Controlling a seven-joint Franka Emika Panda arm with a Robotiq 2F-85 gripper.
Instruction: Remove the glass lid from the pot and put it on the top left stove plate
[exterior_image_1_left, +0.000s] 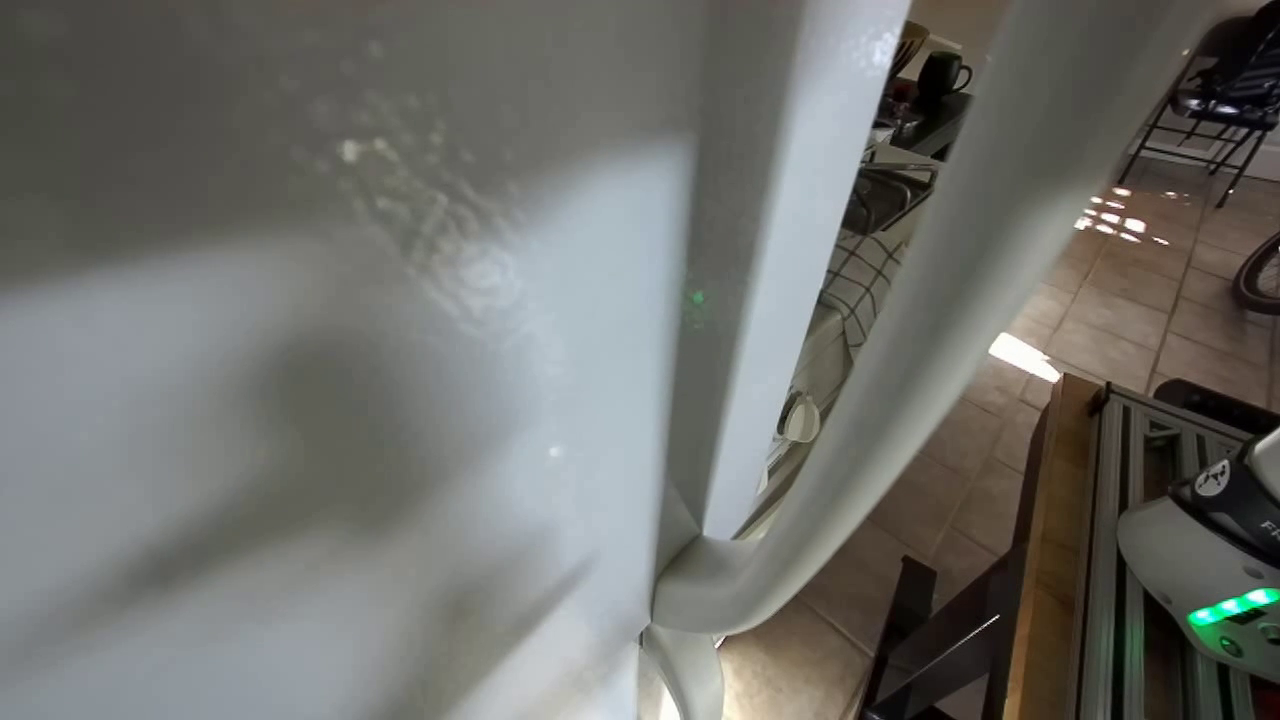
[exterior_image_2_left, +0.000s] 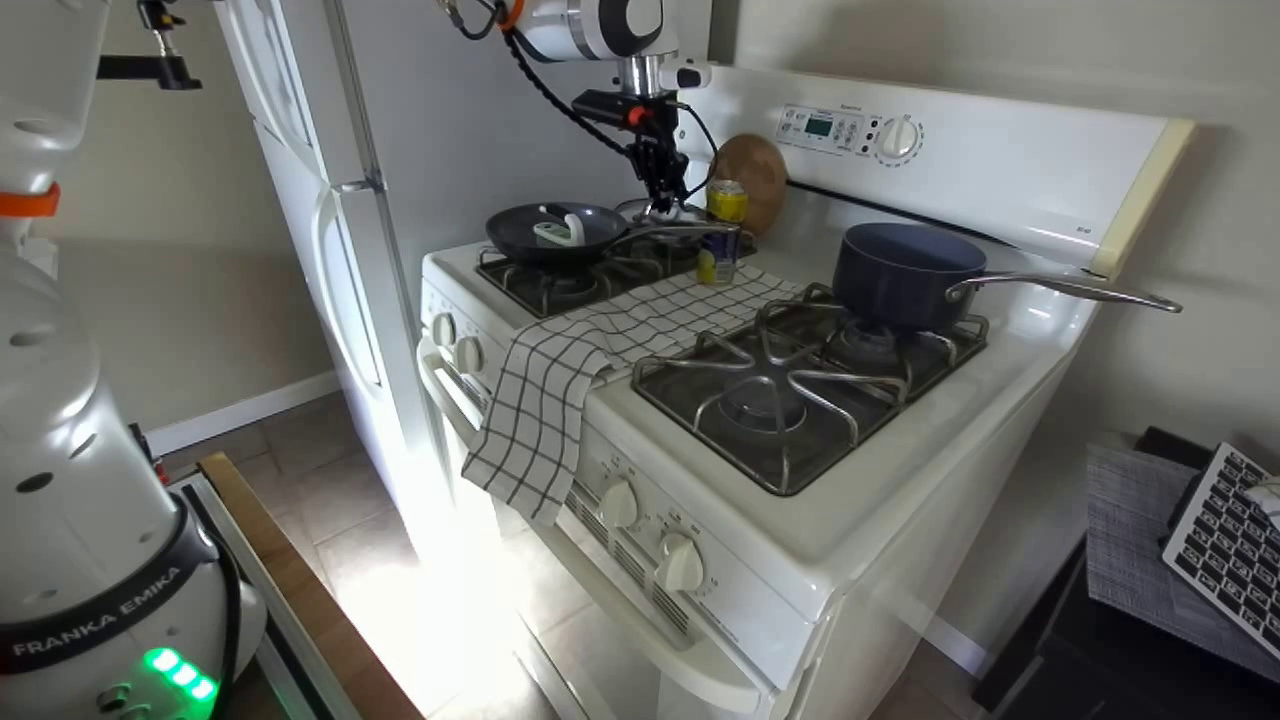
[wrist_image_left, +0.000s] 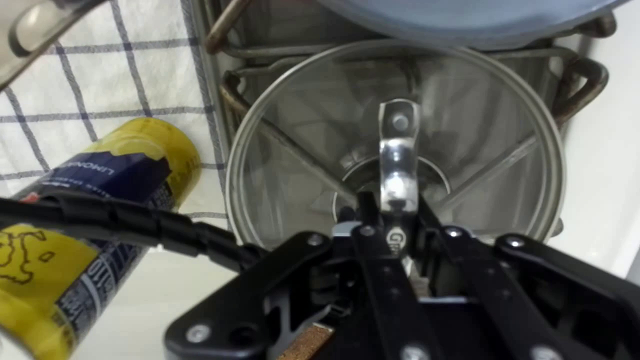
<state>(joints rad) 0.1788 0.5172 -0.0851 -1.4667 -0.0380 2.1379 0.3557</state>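
The clear glass lid (wrist_image_left: 460, 130) with its metal handle (wrist_image_left: 399, 150) is over the back left stove plate's grate (wrist_image_left: 582, 75) in the wrist view. My gripper (wrist_image_left: 396, 206) has a finger close on each side of the handle and appears shut on it. In an exterior view my gripper (exterior_image_2_left: 664, 200) points down at the lid (exterior_image_2_left: 640, 208), which is partly hidden behind the pan and can. I cannot tell whether the lid rests on the grate. The dark blue pot (exterior_image_2_left: 905, 275) stands uncovered on the back right plate. Gripper and lid are out of view in an exterior view blocked by the fridge.
A frying pan (exterior_image_2_left: 550, 240) sits on the front left plate, its edge close to the lid. A yellow and blue can (exterior_image_2_left: 716, 260) stands beside the lid on a checked towel (exterior_image_2_left: 560, 380). A round wooden board (exterior_image_2_left: 755, 175) leans behind. The fridge (exterior_image_2_left: 500, 100) is alongside.
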